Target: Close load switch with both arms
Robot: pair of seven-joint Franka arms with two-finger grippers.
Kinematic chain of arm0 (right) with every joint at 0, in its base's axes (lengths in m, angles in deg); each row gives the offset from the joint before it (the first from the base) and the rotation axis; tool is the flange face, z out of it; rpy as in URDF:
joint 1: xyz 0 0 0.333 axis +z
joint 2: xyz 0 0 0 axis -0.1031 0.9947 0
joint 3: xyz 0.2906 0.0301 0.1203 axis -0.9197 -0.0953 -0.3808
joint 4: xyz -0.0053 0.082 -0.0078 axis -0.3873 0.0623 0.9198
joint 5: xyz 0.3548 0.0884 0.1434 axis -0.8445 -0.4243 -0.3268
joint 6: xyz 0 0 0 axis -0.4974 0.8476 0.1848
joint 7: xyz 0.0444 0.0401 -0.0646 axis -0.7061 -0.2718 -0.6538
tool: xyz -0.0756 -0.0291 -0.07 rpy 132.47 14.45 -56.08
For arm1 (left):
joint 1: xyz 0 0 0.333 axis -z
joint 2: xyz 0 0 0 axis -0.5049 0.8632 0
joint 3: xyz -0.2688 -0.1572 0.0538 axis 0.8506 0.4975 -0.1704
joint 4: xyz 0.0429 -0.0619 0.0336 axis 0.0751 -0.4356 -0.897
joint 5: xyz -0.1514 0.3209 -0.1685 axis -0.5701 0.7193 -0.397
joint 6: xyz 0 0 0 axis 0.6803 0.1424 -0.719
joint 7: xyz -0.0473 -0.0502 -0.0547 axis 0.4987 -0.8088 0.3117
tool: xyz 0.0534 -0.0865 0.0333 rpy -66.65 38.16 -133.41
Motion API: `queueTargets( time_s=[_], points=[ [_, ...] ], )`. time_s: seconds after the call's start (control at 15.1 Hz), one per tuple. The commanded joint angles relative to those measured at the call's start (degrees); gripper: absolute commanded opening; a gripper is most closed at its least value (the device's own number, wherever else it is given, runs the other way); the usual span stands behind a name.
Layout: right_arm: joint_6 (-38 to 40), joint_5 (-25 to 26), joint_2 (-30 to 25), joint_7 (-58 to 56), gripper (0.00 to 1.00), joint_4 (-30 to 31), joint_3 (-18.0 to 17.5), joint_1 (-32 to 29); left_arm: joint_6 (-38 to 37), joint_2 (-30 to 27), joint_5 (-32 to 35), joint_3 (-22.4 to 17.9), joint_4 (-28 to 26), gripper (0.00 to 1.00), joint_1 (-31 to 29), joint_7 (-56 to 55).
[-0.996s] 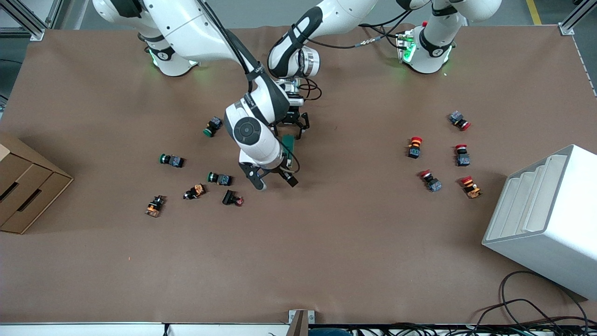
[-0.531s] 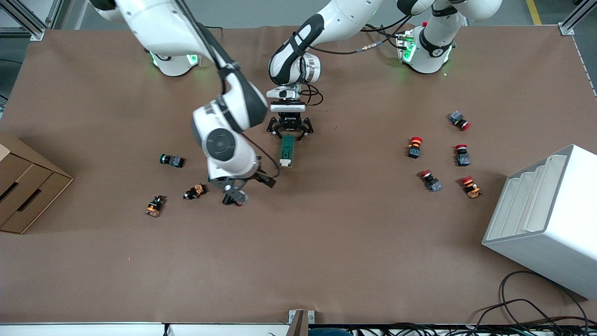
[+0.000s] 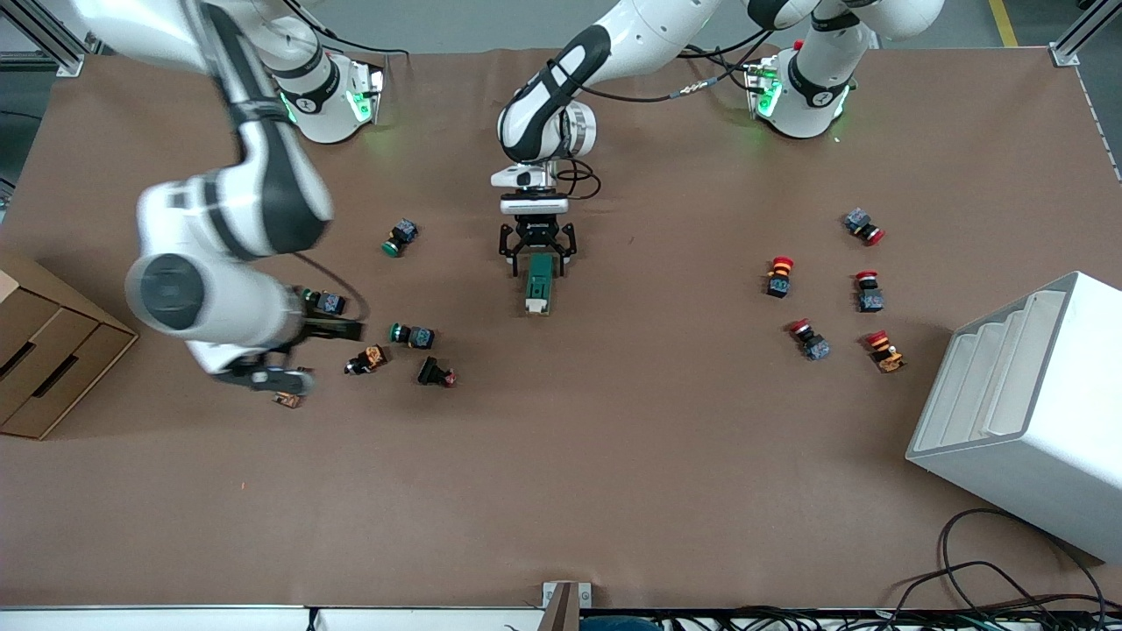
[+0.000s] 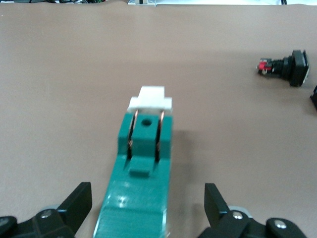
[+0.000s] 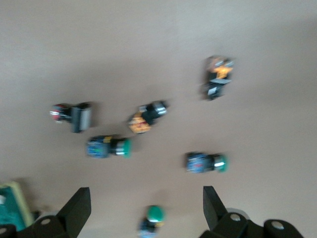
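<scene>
Right end effector (image 3: pixel 289 350) has swung well clear of the load switch (image 3: pixel 536 287). It's now up over the push-button cluster toward the right arm's end of the surface (image 3: pixel 614 456), above the orange button (image 3: pixel 365 359) and the green-capped one (image 3: pixel 323 301). A second ago it was right on top of the switch, at the white-handle end. Fingers spread wide, nothing in them; the right wrist view shows only buttons below and a sliver of the switch at the frame edge.

Load switch lies flat on the surface mid-table, white handle (image 4: pixel 150 99) at the end away from the left end effector. From the left wrist view the handle looks seated down flat against the green body. My read is the close stroke is done, though I can't confirm the latch from here.

Left end effector (image 3: pixel 536 254) has shifted a bit but is still low over the switch's base-side end, fingers (image 4: pixel 78 203) wide to either side of the green body, clear gaps both sides, not gripping. So the brace is already let go.

Judgement: task is essentially finished. What's left is the left arm lifting straight up without nudging the switch. Risk is low since neither finger is touching it.
</scene>
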Motion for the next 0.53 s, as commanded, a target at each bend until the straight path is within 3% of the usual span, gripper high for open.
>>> queueTargets(
  time_s=[0.0, 0.13, 0.33, 0.46],
  points=[
    [2.93, 2.93, -4.82, -10.91, 1.0, 1.6, -1.44, -6.27, 0.67, -0.77, -7.86, 0.19, 5.36, 1.0, -0.35, 8.49],
    [7.14, 3.73, -6.75, -15.5, 1.0, -0.06, -1.44, -9.61, 0.58, -1.21, -14.1, 0.19, 9.24, 1.0, -0.35, 13.77],
    [16.98, 4.78, -6.76, -17.71, 1.0, -8.13, -1.44, -13.57, 0.58, -4.02, -18.86, 0.37, 10.74, 1.0, -1.93, 16.17],
    [18.76, 4.87, -6.76, -18.51, 1.0, -10.44, -1.44, -15.07, 0.58, -7.0, -25.17, 0.37, 10.83, 1.0, -3.07, 17.66]
  ],
)
